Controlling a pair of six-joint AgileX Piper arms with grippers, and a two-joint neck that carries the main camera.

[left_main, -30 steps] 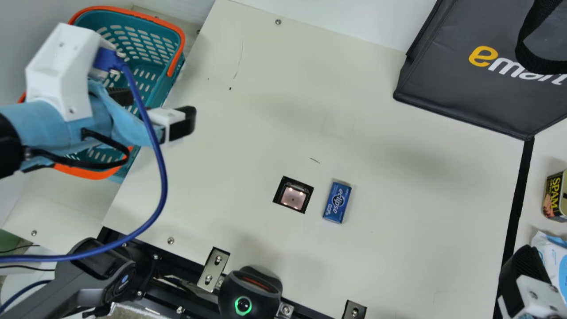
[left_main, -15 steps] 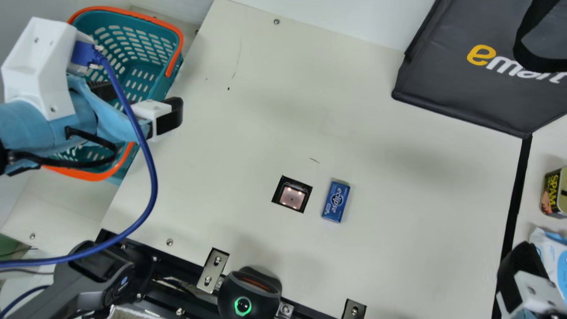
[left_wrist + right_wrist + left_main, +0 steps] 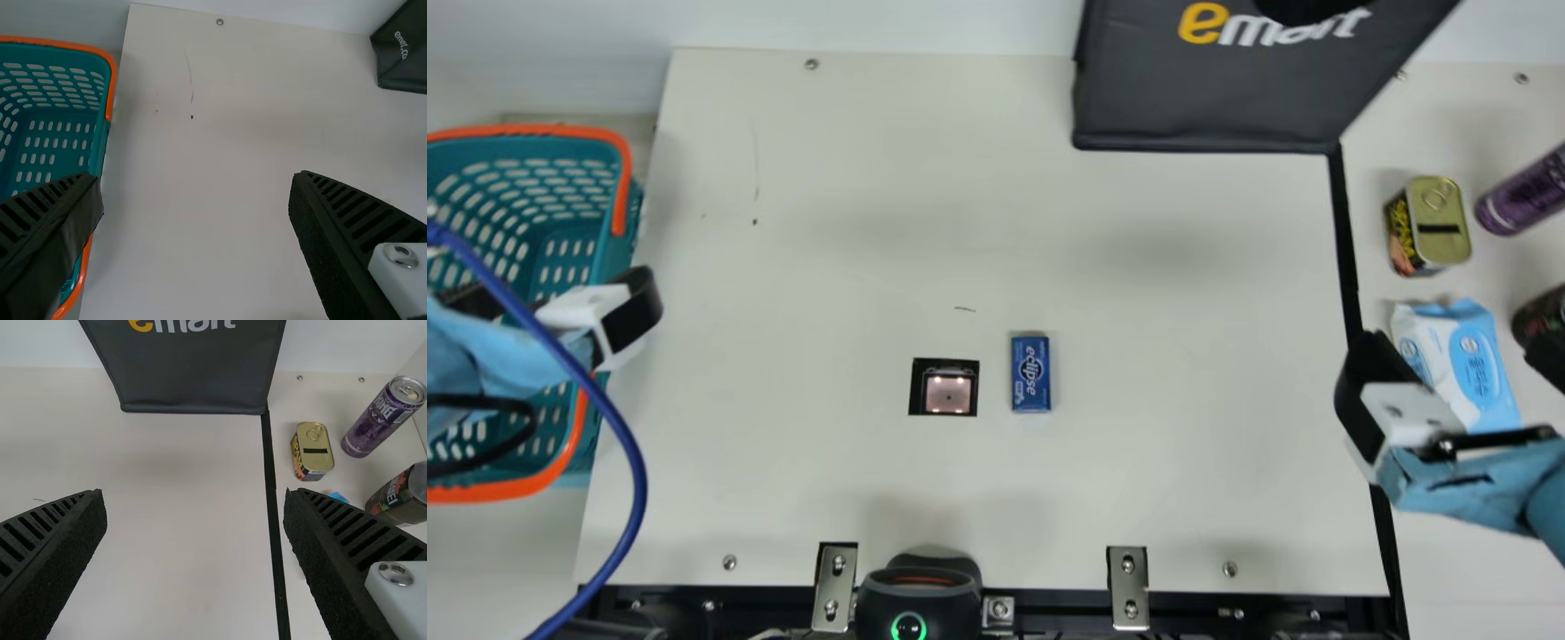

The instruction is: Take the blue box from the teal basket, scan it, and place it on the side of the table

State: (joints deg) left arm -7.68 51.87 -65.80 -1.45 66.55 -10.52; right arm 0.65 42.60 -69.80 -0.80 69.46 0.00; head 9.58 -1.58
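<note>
- The box is lying flat on the desk, out of the basket, its long sides pointing to 12 and 6 o'clock.
- At its 9 o'clock, just beside it, a lit window is glowing in the desk.
- At its 7 o'clock a black scanner is sitting at the desk's edge, showing a green ring.
- Toward 1 o'clock a dark bag is standing.
- Between 9 and 10 o'clock, well apart from the box, the left pincer is hanging spread and empty, one finger over the basket, the other over the desk.
- At 3 o'clock the right pincer is hovering, also spread and empty, near the pack; whether they are touching, I cannot tell.
- Beyond the black strip, a tin and a purple can are resting toward 2 o'clock.
- A dark can is resting near 3 o'clock.
</note>
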